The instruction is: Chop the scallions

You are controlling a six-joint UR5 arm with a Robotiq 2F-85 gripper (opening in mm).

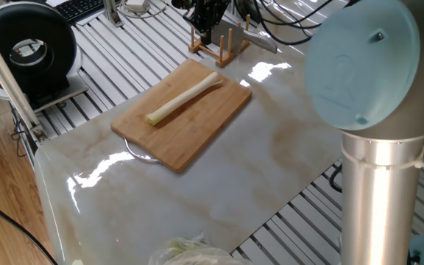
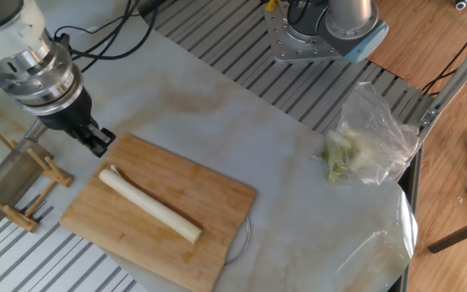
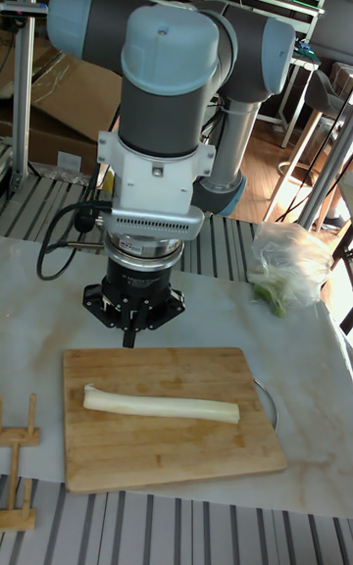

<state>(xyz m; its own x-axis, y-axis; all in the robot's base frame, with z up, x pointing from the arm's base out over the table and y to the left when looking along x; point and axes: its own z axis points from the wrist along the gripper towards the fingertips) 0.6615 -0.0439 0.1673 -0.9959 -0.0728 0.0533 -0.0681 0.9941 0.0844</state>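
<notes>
Fingers (image 3: pixel 128 336) hover by board (image 3: pixel 167 447) edge — scallion (image 3: pixel 162 406) whole, untouched.

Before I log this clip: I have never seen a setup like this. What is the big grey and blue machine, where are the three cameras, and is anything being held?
The machine is a single robot arm with jointed grey tubes and blue caps. At its tip is a small black gripper with two fingers.

Two cameras look down on the marble-look table from opposite sides; the third, taller picture faces the arm from the front at a lower height.

On the table lies a wooden cutting board, and on it one whole pale scallion stalk, uncut. Beside the board stands a small wooden rack holding a cleaver. Farther off is a clear plastic bag of leafy greens.

The gripper hovers near the board's edge, by the rack, and appears to hold nothing. Whether its fingers are open or shut is hard to tell.
</notes>
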